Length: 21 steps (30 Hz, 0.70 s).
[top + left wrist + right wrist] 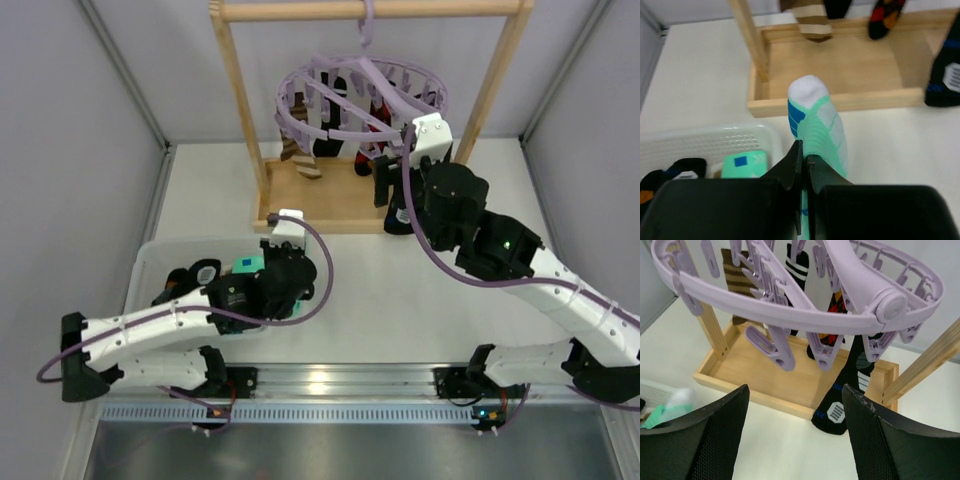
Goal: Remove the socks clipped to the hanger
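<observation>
The task looks partly done. Left of the left hand [802, 155], a white basket [705, 140] on the bench already holds a few freed socks: a folded mint-green one [742, 162] and at least one dark one [685, 167]. The left hand is clamped shut on another mint-green sock [820, 125], which has a white toe and a blue side patch. This sock sticks out limp beyond the fingertips, over the bench just right of the basket's corner. By my reading, it only needs dropping in.

Farther right, the lilac hanger [790, 312] hangs from the wooden frame [715, 330], just above and ahead of the right hand [795, 390]. It is a spoked ring with many dangling pegs, most of them bare.

Four socks look clipped to it:
- a brown-striped sock [737, 277] up to the hand's left
- a black sock with white bands [797, 265] straight ahead
- a black sock with red and yellow diamonds [832, 335] behind the near pegs
- a long black sock with a pale patch [850, 375] hanging ahead of the right finger, its toe reaching the frame's tray

The right hand is spread wide and holds nothing. Its fingers sit below the ring's near rim and touch no sock. So I judge that roughly half the work remains.
</observation>
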Tool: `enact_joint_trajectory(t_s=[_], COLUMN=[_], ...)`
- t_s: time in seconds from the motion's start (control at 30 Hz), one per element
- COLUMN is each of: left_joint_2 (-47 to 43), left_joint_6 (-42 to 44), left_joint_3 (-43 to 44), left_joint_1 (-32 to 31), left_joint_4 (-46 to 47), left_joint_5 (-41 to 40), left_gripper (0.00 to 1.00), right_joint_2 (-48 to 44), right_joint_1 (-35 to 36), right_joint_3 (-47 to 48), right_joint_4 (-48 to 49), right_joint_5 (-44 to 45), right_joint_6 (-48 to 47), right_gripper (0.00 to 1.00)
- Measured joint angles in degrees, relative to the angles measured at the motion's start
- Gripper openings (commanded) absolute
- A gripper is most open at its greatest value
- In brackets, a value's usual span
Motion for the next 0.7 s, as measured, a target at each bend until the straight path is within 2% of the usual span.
enact_joint_trajectory(t_s=[0.2, 0.3, 0.53, 0.7], left_joint_2=[-6.38, -11.65, -18.1, -19.65], left_joint_6=[-2.99, -4.33, -9.62, -15.82], left_joint_3=[5.2, 6.56, 7.3, 0.31], left_joint_1=[17.31, 23.87, 31.5, 35.91], left_joint_4=[-9.09, -12.92, -20.83, -22.08], left_joint_5=[1.57, 1.18, 1.84, 4.9], left_gripper=[0.0, 0.0, 0.0, 0.0], right_joint_2=[-1.38, -1.46, -2.58, -3.17], right_joint_1=[-0.02, -0.09, -1.38, -1.62], right_joint_3=[-4.33, -5.79, -8.57, -10.49], right_joint_4=[-0.07, -0.09, 0.59, 1.75], right_joint_5=[-0.83, -0.87, -2.32, -4.22], right_joint_6=[0.94, 1.07, 1.53, 1.62], right_gripper=[0.72, 0.72, 0.73, 0.73])
